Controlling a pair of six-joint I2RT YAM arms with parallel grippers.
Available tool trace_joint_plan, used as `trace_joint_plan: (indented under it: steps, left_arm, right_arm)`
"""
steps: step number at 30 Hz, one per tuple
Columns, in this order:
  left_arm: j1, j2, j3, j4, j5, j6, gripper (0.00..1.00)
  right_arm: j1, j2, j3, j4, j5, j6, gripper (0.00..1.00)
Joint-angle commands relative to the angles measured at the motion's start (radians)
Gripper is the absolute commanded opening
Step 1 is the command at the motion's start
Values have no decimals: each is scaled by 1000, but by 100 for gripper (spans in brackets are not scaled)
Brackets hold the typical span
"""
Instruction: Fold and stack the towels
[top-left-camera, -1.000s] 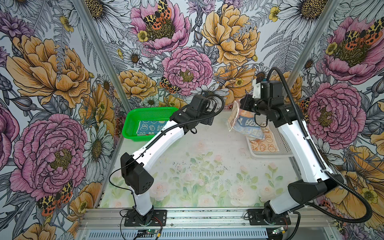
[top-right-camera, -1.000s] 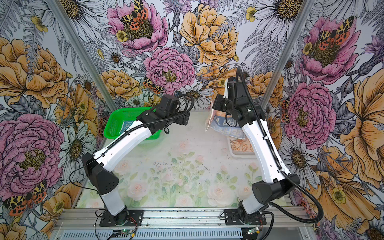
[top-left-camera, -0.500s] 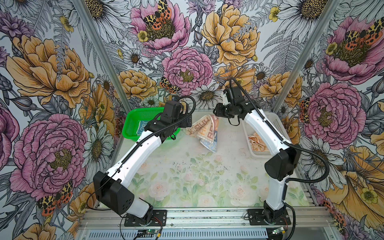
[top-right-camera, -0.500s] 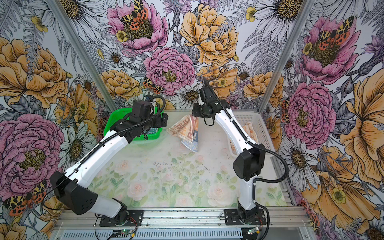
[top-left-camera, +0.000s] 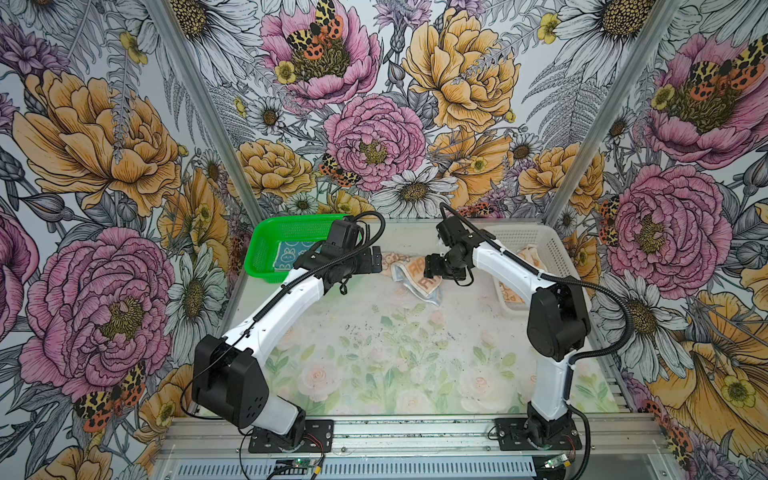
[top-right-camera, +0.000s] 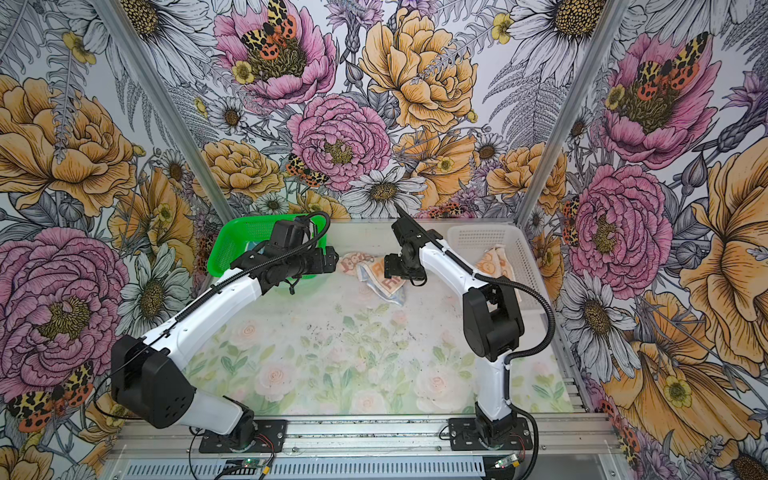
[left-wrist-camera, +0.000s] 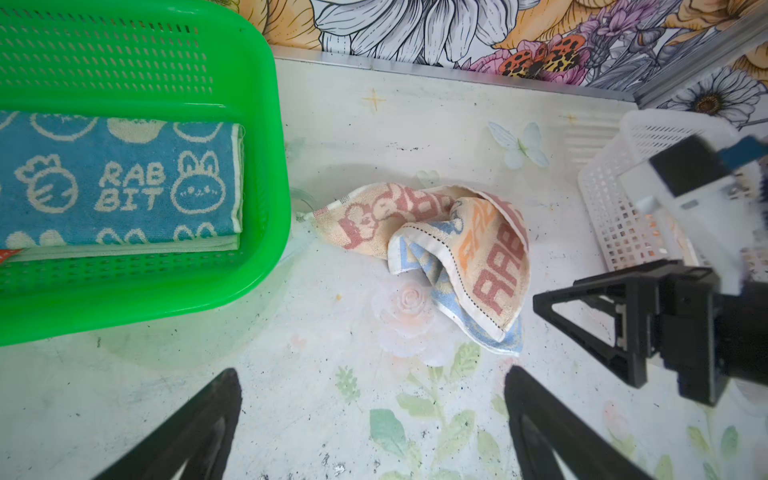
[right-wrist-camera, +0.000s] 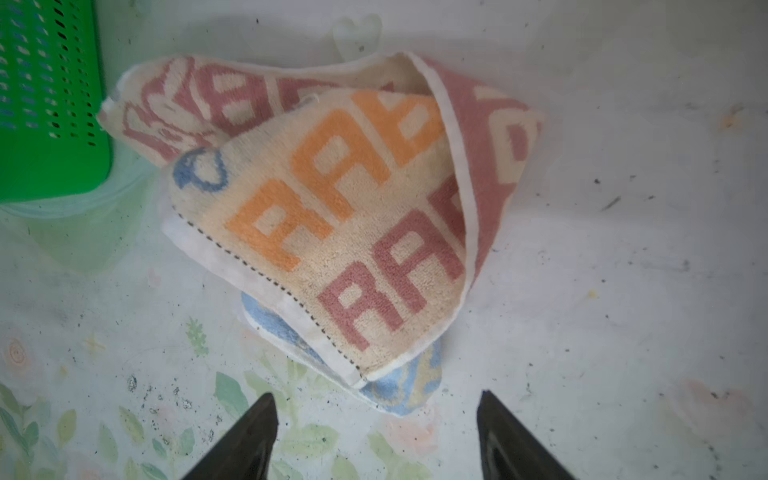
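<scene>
You only get readable lettering from the wrist views. Left wrist: "RAB BIT" and bunnies on the blue towel (left-wrist-camera: 120, 183), folded flat in the green basket (left-wrist-camera: 266, 137). Right wrist: orange and red "RAB" on the cream towel (right-wrist-camera: 353, 228), crumpled on the table (right-wrist-camera: 623, 208) between the baskets, just beside the green one. Both top views add the orange towel (top-right-camera: 490, 262), lying in the white basket (top-right-camera: 478, 239). Left gripper (left-wrist-camera: 372, 374): wide, empty. Right gripper (right-wrist-camera: 376, 397): jaws apart above the cream towel's corner, gripping nothing.
</scene>
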Motion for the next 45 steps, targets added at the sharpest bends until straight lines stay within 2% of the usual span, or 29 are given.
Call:
trace_joint_plan:
  steps: [1, 7, 15, 21, 23, 30, 34, 36, 41, 45]
  left_arm:
    - [12, 1, -8, 49, 56, -33, 99]
    - [10, 15, -15, 51, 81, -40, 99]
    - [-7, 14, -33, 51, 81, -46, 99]
    - [-23, 16, -36, 50, 82, -49, 99]
    - [-33, 26, -34, 50, 84, -52, 99]
    - [-85, 65, -17, 51, 79, -57, 99]
    - [-103, 83, -10, 51, 89, -63, 99]
    - [-110, 88, -8, 51, 89, -65, 99]
    - [-113, 91, -9, 51, 91, -66, 99]
    - [-112, 90, -13, 50, 90, -63, 99]
  right_arm:
    - [3, -26, -62, 103, -46, 35, 76]
    - [-10, 20, -94, 168, -88, 62, 75]
    - [-28, 85, -57, 194, -89, 71, 60]
    - [-42, 100, -59, 195, -57, 72, 55]
    - [-46, 105, -64, 197, -54, 70, 49]
    - [-53, 108, -69, 202, -46, 65, 19]
    - [-57, 103, -67, 202, -40, 61, 10]
    - [-61, 104, -64, 202, -42, 58, 1]
    - [-65, 104, -64, 201, -49, 59, 0]
    - [-64, 29, -75, 199, -78, 66, 0]
